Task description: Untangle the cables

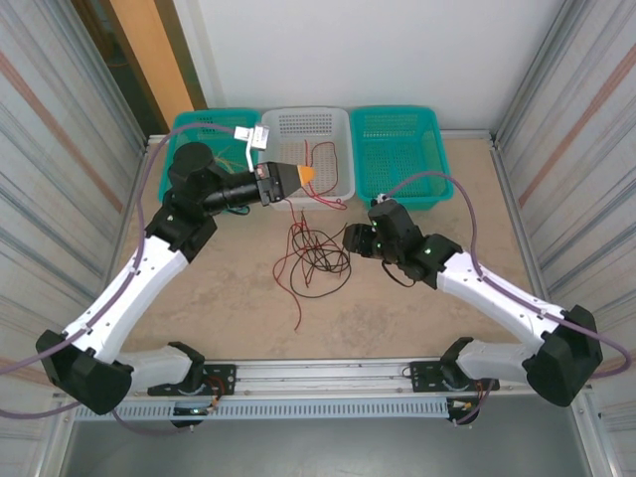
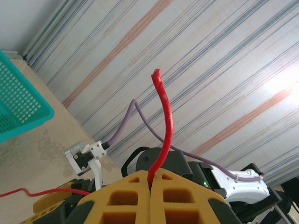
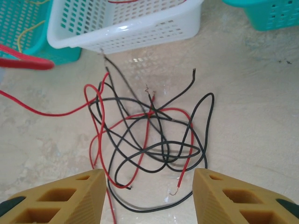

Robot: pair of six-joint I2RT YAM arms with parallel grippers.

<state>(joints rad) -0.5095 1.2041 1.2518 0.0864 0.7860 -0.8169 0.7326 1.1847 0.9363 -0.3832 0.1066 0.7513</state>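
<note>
A tangle of red and black cables [image 1: 314, 253] lies on the table in front of the white basket [image 1: 338, 184]. My left gripper [image 1: 310, 175] hangs over that basket's near edge, shut on a red cable [image 2: 166, 116] whose free end sticks up past the yellow fingertips [image 2: 131, 186]. From the grip, red cable drops toward the tangle. My right gripper [image 3: 148, 186] stands open just right of the tangle [image 3: 149, 135], well above the table, with loose red and black loops ahead of its fingers [image 3: 70, 196] and nothing gripped. In the top view the right gripper [image 1: 350, 239] sits at the tangle's right edge.
Three baskets line the back: a teal basket [image 1: 204, 127] at left holding a yellowish wire [image 3: 28, 32], the white basket [image 3: 126, 28] in the middle with red wire inside, and a teal basket [image 1: 397, 139] at right. Striped walls close both sides.
</note>
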